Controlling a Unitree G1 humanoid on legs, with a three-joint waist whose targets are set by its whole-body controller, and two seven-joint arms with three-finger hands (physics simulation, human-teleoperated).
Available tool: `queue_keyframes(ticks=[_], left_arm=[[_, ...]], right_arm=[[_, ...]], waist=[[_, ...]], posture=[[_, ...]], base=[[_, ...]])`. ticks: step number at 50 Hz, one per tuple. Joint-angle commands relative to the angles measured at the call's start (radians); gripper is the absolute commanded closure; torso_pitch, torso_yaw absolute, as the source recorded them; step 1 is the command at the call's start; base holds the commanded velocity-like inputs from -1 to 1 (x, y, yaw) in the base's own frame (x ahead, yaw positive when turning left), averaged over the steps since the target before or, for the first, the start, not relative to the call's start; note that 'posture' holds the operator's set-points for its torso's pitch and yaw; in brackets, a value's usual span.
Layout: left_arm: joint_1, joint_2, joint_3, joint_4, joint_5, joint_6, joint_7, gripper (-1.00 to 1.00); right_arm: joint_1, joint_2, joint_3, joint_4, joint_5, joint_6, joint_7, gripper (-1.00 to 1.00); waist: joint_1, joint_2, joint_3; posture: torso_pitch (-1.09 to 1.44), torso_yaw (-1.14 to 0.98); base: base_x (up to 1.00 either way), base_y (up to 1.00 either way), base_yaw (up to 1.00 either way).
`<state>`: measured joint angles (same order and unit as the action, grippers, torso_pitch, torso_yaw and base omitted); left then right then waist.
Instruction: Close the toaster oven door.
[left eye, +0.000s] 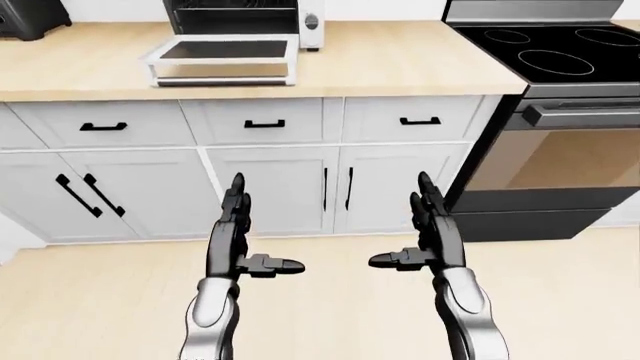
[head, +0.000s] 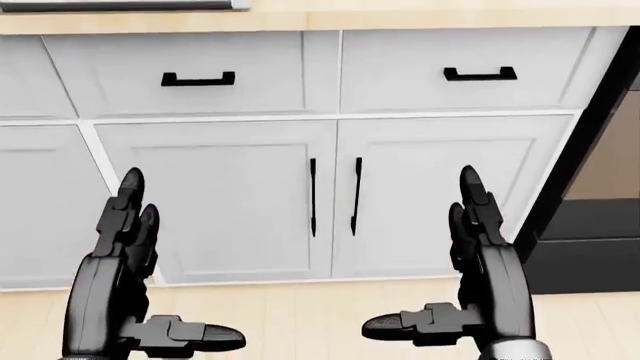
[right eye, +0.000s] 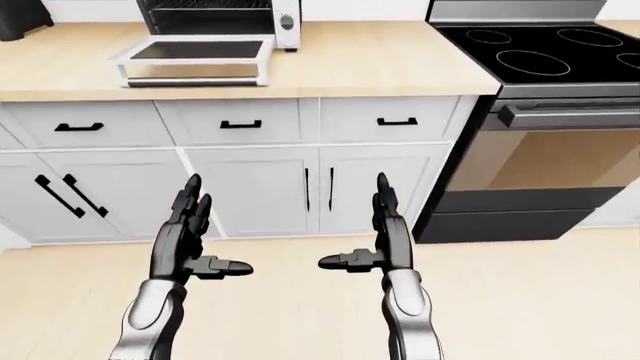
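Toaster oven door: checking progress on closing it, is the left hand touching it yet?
Apart. In the left-eye view the left hand hovers open before the lower cabinets, well below the toaster oven door lying open on the counter.

Both arms reach forward, level. The left hand (left eye: 232, 240) and right hand (left eye: 432, 236) are spread, fingers (head: 473, 196) up, thumbs pointing inward, holding nothing

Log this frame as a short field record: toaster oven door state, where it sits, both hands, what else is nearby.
toaster oven door: open, folded down flat onto the counter
toaster oven: on the wooden counter, upper left of the left-eye view
left hand: open, fingers up, empty, low before the cabinets
right hand: open, empty, level with the left
contact with door: none
nearby: black stove at right, white cabinets below
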<state>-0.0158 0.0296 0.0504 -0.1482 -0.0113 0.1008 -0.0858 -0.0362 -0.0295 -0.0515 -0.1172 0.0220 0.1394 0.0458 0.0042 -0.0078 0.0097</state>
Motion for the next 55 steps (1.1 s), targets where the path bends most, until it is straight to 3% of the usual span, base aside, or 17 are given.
queue_keyframes(ticks=[1, 17, 34, 47, 51, 55], left_arm=[[-0.023, 0.003, -0.001, -0.061, -0.002, -0.015, 0.001, -1.00], [-0.118, 0.045, 0.045, -0.179, 0.008, 0.088, -0.004, -1.00], [-0.275, 0.137, 0.143, -0.243, -0.033, 0.224, -0.011, -1.00], [-0.375, 0.225, 0.210, -0.250, -0.101, 0.312, 0.036, -1.00], [-0.409, 0.269, 0.236, -0.240, -0.116, 0.336, 0.046, -1.00], [-0.434, 0.300, 0.260, -0.220, -0.136, 0.345, 0.054, -1.00]], right_arm=[[-0.022, -0.003, 0.000, -0.057, 0.001, -0.018, 0.004, -1.00], [-0.091, -0.029, -0.019, -0.203, -0.020, 0.096, 0.050, -1.00], [-0.208, -0.084, -0.053, -0.341, -0.025, 0.249, 0.105, -1.00], [-0.322, -0.161, -0.125, -0.359, -0.028, 0.305, 0.126, -1.00], [-0.385, -0.213, -0.178, -0.334, 0.011, 0.335, 0.122, -1.00], [-0.410, -0.248, -0.198, -0.315, 0.035, 0.337, 0.111, -1.00]], waist=[[0.000, 0.001, -0.018], [-0.001, 0.003, -0.013], [0.001, 0.006, -0.012], [0.000, 0.008, -0.011], [-0.001, 0.008, -0.010], [0.000, 0.009, -0.007]], posture=[[0.00, 0.00], [0.00, 0.00], [0.00, 0.00], [0.00, 0.00], [0.00, 0.00], [0.00, 0.00]], base=[[0.00, 0.00, 0.00], [0.00, 0.00, 0.00], [0.00, 0.00, 0.00], [0.00, 0.00, 0.00], [0.00, 0.00, 0.00], [0.00, 0.00, 0.00]])
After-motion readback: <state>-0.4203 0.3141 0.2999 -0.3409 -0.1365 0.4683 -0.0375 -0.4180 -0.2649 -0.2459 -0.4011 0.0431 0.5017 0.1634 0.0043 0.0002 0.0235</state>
